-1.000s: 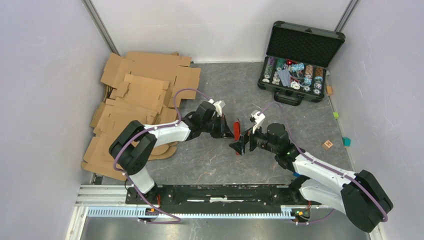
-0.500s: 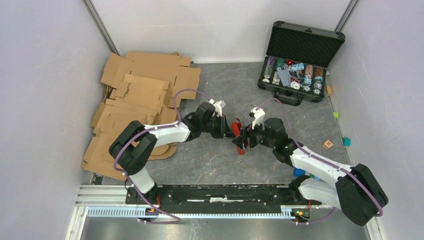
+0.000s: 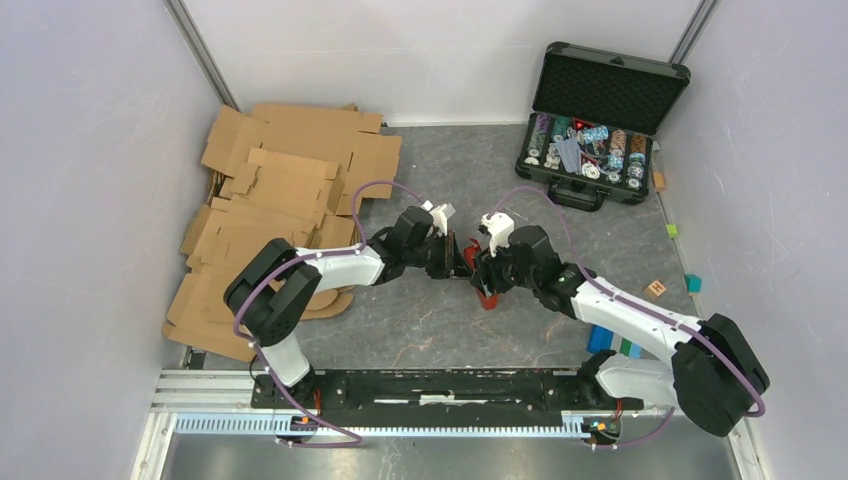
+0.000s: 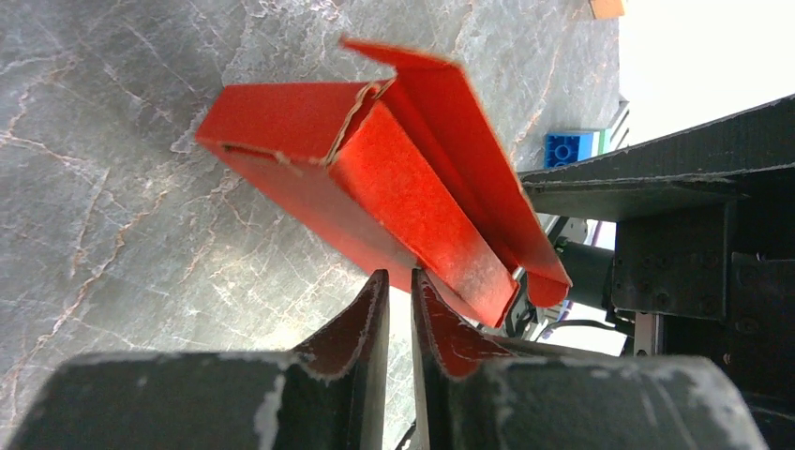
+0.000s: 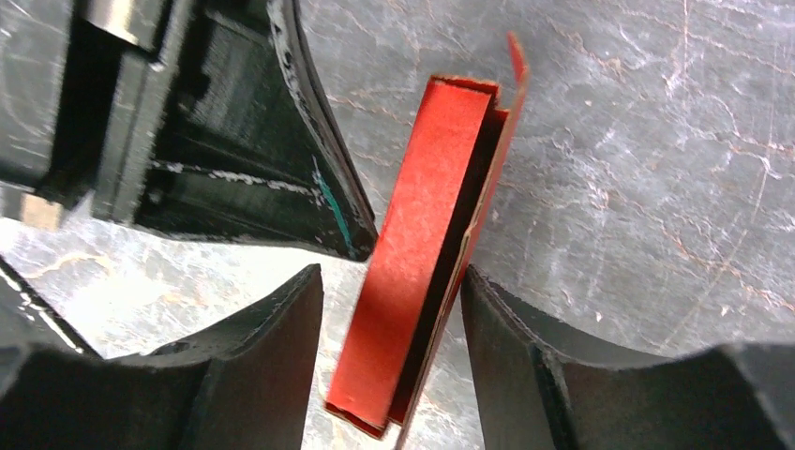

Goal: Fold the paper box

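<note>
The paper box (image 3: 469, 257) is bright red and partly folded, held between the two grippers at mid-table. In the left wrist view the box (image 4: 403, 187) shows a folded wall and a loose flap. My left gripper (image 3: 457, 258) is shut, its fingertips (image 4: 396, 279) touching the box's side. My right gripper (image 3: 484, 276) is open. In the right wrist view it (image 5: 392, 272) straddles the box (image 5: 412, 253), which stands edge-on between the fingers, closer to the right one. The left gripper's finger (image 5: 319, 187) meets the box's left face.
Brown corrugated cardboard sheets (image 3: 280, 200) are piled at the left. An open black case of poker chips (image 3: 595, 130) stands at the back right. Small blocks (image 3: 656, 289) and a blue brick (image 3: 600, 340) lie at the right, near the right arm.
My right gripper has moved down a little beside the left gripper and now straddles the red box. The left gripper has stayed almost still with the box.
</note>
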`<state>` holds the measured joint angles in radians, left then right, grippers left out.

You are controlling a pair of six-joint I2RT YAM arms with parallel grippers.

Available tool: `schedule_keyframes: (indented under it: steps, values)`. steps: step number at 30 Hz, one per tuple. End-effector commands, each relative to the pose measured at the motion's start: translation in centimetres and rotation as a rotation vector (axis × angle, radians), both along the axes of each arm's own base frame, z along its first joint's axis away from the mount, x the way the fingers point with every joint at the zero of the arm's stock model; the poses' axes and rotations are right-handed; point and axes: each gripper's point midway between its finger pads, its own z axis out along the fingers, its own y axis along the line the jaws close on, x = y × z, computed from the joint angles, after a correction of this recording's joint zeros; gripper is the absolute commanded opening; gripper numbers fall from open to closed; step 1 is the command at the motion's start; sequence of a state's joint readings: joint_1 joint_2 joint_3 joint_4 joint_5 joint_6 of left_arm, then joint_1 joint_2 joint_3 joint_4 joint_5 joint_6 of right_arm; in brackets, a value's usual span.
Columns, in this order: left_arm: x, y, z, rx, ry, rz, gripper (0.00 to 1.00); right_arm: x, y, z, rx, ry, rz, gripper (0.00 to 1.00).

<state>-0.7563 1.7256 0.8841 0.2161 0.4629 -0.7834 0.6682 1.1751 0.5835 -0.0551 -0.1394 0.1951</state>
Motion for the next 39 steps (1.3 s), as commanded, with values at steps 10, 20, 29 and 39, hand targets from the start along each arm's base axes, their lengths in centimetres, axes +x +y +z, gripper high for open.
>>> schedule_keyframes:
  steps: [10,20,29,39]
  values:
    - [1.0,0.9,1.3,0.04,-0.083,0.025,0.2,1.0,-2.4,-1.6,-0.232,-0.033,-0.03,0.45]
    - [1.4,7.4,2.6,0.069,-0.202,0.049,0.39,-0.2,-0.4,0.2,-0.126,-0.061,0.089,0.33]
    - [1.5,10.0,7.9,-0.009,-0.491,0.057,0.59,-2.2,0.9,-0.3,-0.098,0.002,0.23,0.33]
    - [2.9,8.0,7.9,0.142,-0.593,-0.022,0.52,-1.8,2.0,-0.9,-0.159,-0.04,0.264,0.32]
